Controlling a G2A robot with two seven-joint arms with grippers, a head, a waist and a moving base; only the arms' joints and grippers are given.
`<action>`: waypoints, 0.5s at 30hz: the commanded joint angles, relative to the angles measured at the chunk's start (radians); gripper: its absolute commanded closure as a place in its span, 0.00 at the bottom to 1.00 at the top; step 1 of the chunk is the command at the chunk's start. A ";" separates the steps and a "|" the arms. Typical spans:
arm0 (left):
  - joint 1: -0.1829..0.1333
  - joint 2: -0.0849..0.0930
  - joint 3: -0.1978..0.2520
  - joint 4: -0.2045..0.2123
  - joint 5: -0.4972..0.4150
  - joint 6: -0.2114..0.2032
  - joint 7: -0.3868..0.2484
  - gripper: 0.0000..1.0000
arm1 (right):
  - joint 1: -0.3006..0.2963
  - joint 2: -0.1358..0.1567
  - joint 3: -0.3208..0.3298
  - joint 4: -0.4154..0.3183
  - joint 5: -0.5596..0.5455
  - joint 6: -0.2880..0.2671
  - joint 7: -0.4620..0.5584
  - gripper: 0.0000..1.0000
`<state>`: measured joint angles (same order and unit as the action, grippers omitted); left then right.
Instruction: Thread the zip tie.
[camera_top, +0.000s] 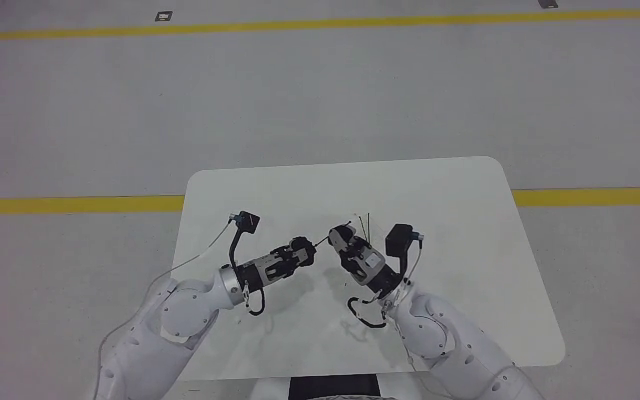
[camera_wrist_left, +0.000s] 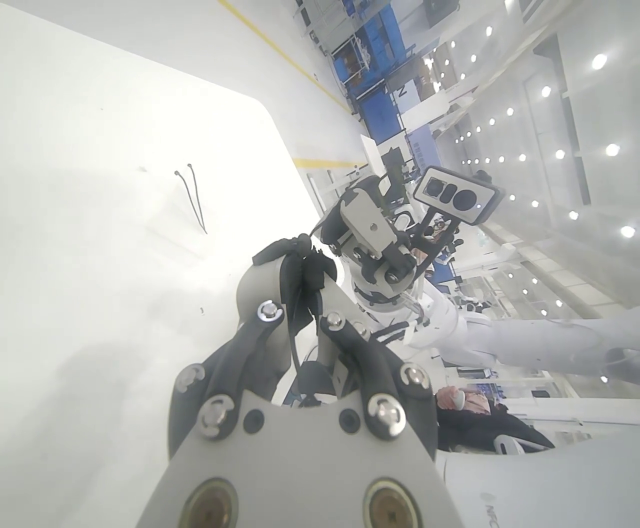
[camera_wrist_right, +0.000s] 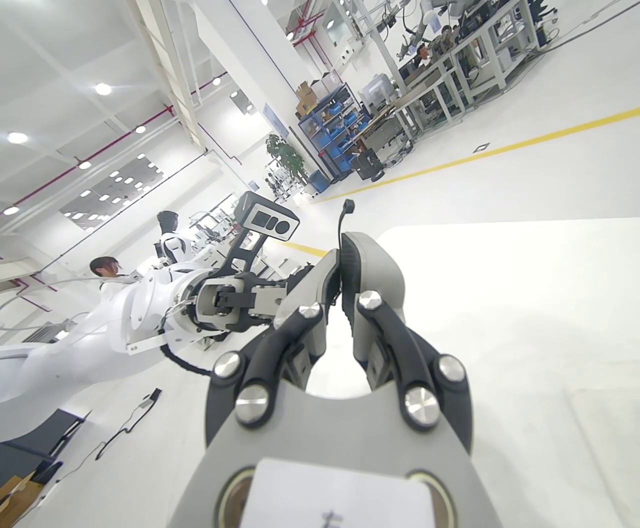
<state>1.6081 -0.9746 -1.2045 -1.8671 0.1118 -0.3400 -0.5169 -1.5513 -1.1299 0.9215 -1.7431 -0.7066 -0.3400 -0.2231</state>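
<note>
Above the middle of the white table (camera_top: 450, 200), my two grippers face each other, tips almost touching. A thin black zip tie (camera_top: 320, 241) spans the small gap between them. My left gripper (camera_top: 306, 247) (camera_wrist_left: 302, 250) is shut on the zip tie's strap (camera_wrist_left: 295, 320), which runs back between its fingers. My right gripper (camera_top: 340, 236) (camera_wrist_right: 341, 250) is shut on the other end, and the zip tie's head (camera_wrist_right: 348, 204) sticks up past its fingertips. In the left wrist view the right gripper (camera_wrist_left: 327, 232) sits just beyond my left fingertips.
Two spare black zip ties (camera_top: 366, 222) (camera_wrist_left: 192, 197) lie on the table just beyond the right gripper. Bare tabletop stretches to the rounded far corners and to both sides of the arms.
</note>
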 joint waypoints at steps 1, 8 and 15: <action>-0.002 0.000 0.001 0.002 -0.002 0.000 -0.001 1.00 | -0.003 -0.001 0.004 -0.002 -0.005 0.000 0.000 1.00; -0.010 0.001 0.009 0.008 -0.009 0.000 -0.001 1.00 | -0.012 -0.004 0.013 -0.008 -0.018 0.000 0.006 1.00; -0.016 0.002 0.015 0.006 -0.014 0.000 -0.004 1.00 | -0.015 -0.008 0.016 -0.009 -0.023 0.000 0.018 1.00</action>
<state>1.5927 -0.9725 -1.1897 -1.8605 0.0984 -0.3400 -0.5201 -1.5667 -1.1370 0.9377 -1.7533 -0.7287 -0.3400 -0.2068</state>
